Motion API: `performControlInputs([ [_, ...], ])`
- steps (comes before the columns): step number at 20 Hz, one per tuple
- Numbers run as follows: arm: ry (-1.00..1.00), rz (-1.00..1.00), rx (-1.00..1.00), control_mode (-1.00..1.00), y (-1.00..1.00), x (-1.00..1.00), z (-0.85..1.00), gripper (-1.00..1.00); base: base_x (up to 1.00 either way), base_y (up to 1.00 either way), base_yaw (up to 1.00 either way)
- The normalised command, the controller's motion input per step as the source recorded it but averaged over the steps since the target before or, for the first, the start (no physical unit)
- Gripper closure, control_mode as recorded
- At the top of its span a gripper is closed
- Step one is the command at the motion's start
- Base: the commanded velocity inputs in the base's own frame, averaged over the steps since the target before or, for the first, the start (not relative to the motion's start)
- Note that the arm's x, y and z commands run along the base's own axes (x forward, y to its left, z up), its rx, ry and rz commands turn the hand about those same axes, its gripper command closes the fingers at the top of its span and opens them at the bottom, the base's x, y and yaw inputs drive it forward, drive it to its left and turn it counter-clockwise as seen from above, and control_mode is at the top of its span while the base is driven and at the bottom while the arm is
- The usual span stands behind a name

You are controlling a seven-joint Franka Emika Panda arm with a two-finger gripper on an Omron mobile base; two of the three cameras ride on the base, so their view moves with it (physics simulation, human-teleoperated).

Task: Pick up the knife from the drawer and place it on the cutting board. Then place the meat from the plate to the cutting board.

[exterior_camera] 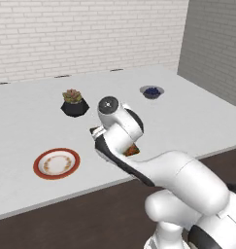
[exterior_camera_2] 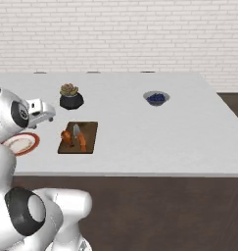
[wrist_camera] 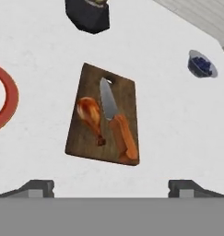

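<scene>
My claw point(wrist_camera: 111, 186) hangs wide open above the cutting board point(wrist_camera: 88, 143), gripping nothing; the drumstick point(wrist_camera: 89, 113) lies at the knife's point(wrist_camera: 117, 120) nine o'clock (plate point(wrist_camera: 9, 99) farther that way).

We see a dark brown cutting board point(wrist_camera: 104, 117) on the pale grey counter point(wrist_camera: 178, 115); the knife point(wrist_camera: 117, 120) has an orange handle and grey blade, the meat point(wrist_camera: 90, 113) is glossy orange-brown, the plate point(exterior_camera: 57, 163) white with a red rim, and the bowl point(exterior_camera_2: 156, 97) grey with dark blue berries.

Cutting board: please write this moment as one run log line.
claw: open, above board | cutting board: holds knife and meat, side by side | plate: without meat
</scene>
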Motion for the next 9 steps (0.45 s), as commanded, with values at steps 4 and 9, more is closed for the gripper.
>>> performControlInputs([
  [4, -0.27, 0.00, 0.00, -1.00, -0.06, -1.00, 0.21, -1.00, 0.00, 0.00, 0.00],
  [9, -0.18, 0.00, 0.00, -1.00, -0.09, -1.00, 0.05, -1.00, 0.00, 0.00, 0.00],
])
